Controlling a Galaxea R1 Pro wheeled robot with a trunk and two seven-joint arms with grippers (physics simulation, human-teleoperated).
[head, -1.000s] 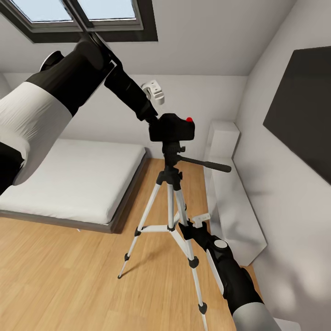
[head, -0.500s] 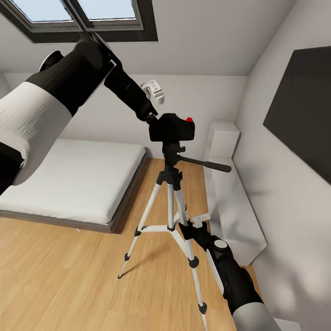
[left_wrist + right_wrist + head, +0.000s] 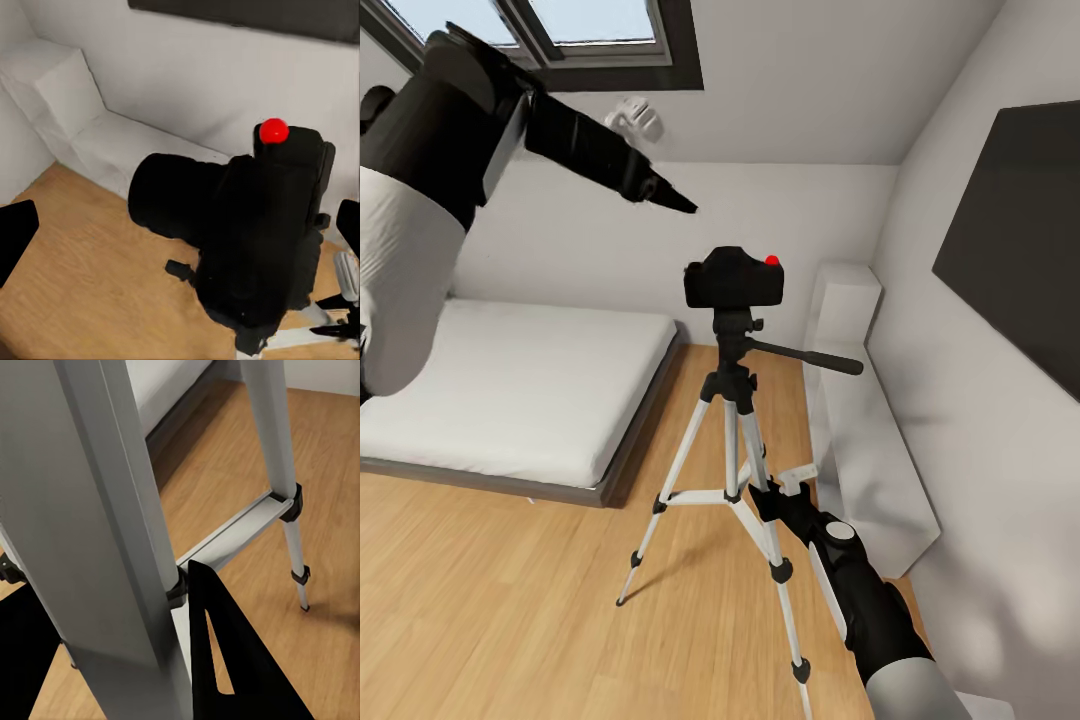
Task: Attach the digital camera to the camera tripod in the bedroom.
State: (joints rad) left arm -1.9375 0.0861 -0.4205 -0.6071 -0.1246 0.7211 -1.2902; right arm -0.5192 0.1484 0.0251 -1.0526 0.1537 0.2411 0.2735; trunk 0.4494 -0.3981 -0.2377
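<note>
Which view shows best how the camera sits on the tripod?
The head view: the camera sits on the tripod head, most of the stand visible. The left wrist view gives a close-up of the camera, mount mostly hidden. The right wrist view shows tripod legs.

Right gripper (image 3: 768,497) partly masked by a leg of the camera tripod (image 3: 732,420); jaw gap unreadable. Left gripper (image 3: 180,225) fingertips cropped at both frame edges. Mount beneath digital camera (image 3: 734,279) concealed by its body.
</note>
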